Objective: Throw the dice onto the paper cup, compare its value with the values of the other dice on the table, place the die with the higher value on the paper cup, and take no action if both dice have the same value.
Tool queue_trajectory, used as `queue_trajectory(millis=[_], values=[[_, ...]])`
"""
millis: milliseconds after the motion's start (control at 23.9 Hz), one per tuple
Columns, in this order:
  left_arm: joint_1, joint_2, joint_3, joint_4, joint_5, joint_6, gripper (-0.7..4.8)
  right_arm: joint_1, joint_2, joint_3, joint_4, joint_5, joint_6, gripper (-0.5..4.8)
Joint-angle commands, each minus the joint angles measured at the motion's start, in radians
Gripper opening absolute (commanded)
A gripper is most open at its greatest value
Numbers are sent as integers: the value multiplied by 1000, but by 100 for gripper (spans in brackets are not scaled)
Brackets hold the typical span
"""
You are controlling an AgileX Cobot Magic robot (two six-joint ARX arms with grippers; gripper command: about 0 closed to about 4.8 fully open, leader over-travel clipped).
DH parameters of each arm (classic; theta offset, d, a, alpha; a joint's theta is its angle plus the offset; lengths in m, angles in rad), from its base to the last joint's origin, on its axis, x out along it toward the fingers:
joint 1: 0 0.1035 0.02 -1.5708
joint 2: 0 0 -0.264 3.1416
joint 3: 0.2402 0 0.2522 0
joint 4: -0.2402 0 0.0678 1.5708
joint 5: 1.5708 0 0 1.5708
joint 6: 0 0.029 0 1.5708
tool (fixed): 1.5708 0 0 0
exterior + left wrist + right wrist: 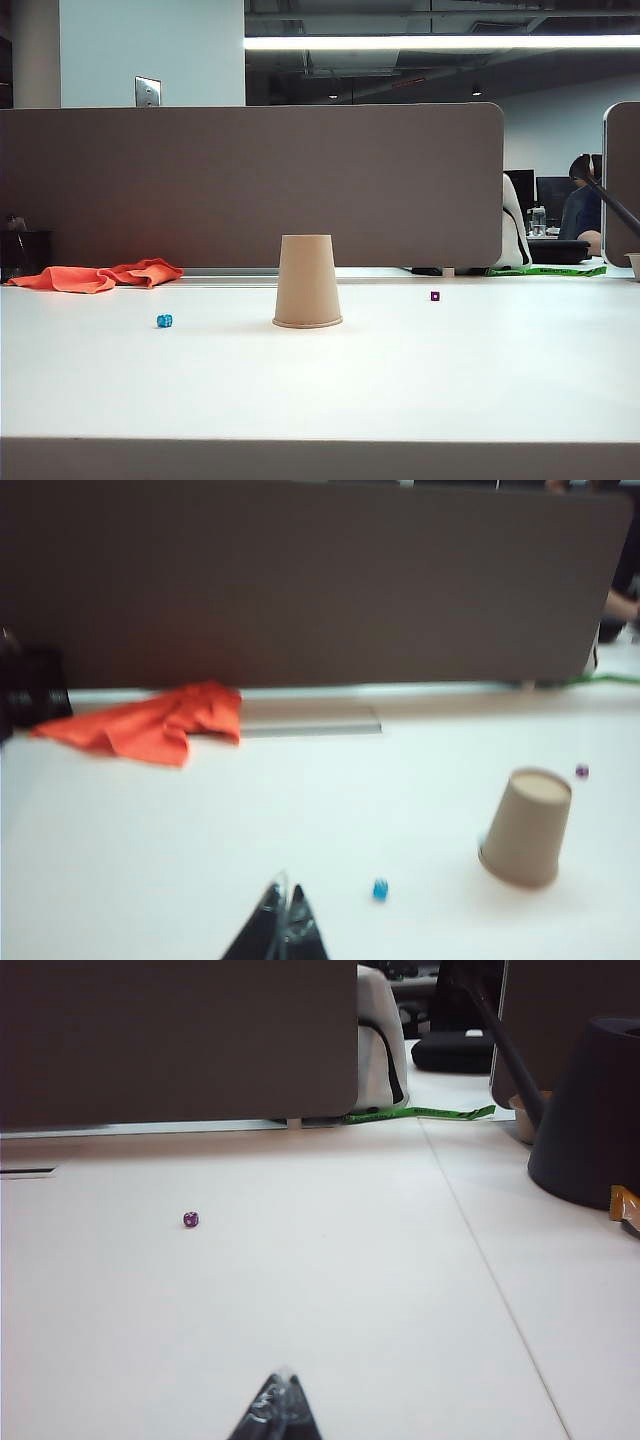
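While my left end effector (284,920) is pointing level forward, well above the height of the white tabletop (480,380), its fingertips are sitting pressed together with nothing between them. My right end effector (280,1405) is doing the same over on its side, tips closed on nothing. The paper cup (307,281) is standing upside down in the middle of the tabletop, wide rolled rim down, flat base up. The purple dice (435,296) is lying on the tabletop to the right of the cup, well apart from it and a bit farther back; I can't read its pips. The blue other dice (164,321) is sitting on the left side of the cup, also well clear of it. An orange cloth (100,275) is lying crumpled at the far left edge, in front of the gray divider (250,180).
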Motion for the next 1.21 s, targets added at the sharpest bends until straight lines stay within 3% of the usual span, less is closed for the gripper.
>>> queue_trajectory(millis=[42, 377, 502, 669, 795, 1088, 1213], values=[[0, 0, -9, -2, 20, -3, -6, -5, 0, -45, 85, 1, 0, -1], [0, 0, -64, 66, 23, -3, -6, -25, 0, -60, 88, 1, 0, -1], [0, 0, -123, 150, 23, 6, -6, -34, 0, -60, 82, 17, -7, -1], [0, 0, -299, 402, 39, 9, -6, -39, 0, -60, 98, 42, -7, -1], [0, 0, -341, 480, 39, 9, -6, -39, 0, -60, 128, 39, -8, -1], [1, 0, -342, 478, 39, 71, -6, -39, 0, -60, 158, 32, -12, -1], [6, 0, -343, 469, 39, 106, -6, -39, 0, -60, 152, -62, -44, -1]])
